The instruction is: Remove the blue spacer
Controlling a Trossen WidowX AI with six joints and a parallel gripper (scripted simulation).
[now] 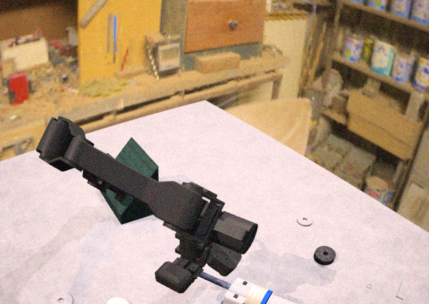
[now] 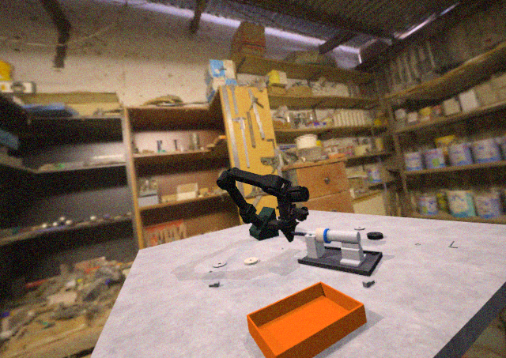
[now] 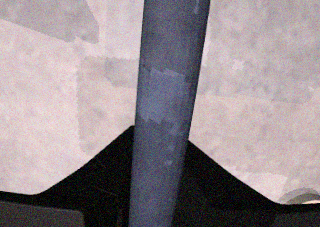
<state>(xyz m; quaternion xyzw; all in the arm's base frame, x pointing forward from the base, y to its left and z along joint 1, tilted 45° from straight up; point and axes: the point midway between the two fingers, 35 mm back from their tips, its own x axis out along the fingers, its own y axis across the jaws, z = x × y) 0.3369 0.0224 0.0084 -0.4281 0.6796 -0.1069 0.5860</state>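
Evidently the coming pull turns on one line: the slim blue-grey shaft [image 1: 215, 280] [image 2: 299, 233] [image 3: 162, 102] runs from the gripper [image 1: 197, 274] [image 2: 291, 232] [image 3: 151, 137] into the near upright of the white stand, and the blue spacer [image 1: 266, 296] [image 2: 326, 235] lies farther along that same axis, beyond the cream spacers [image 1: 254, 292] [image 2: 319, 235]. The gripper is clamped on the shaft's free stretch. The blue ring sits between those cream ones and the big cylindrical housing [image 2: 344, 236], still up on the assembly. Backing off therefore means drawing away from the housing, toward the green block [image 1: 138, 162] [image 2: 266, 224] by the arm, straight along the shaft; too long a stroke would probably free a cream spacer too. Under the stand is a dark base plate [image 2: 334, 264], which may catch the falling ring above the surface [image 1: 225, 148] [image 2: 183, 305]. The orange tray [image 2: 306, 322] stands well apart, outside the pull's path.
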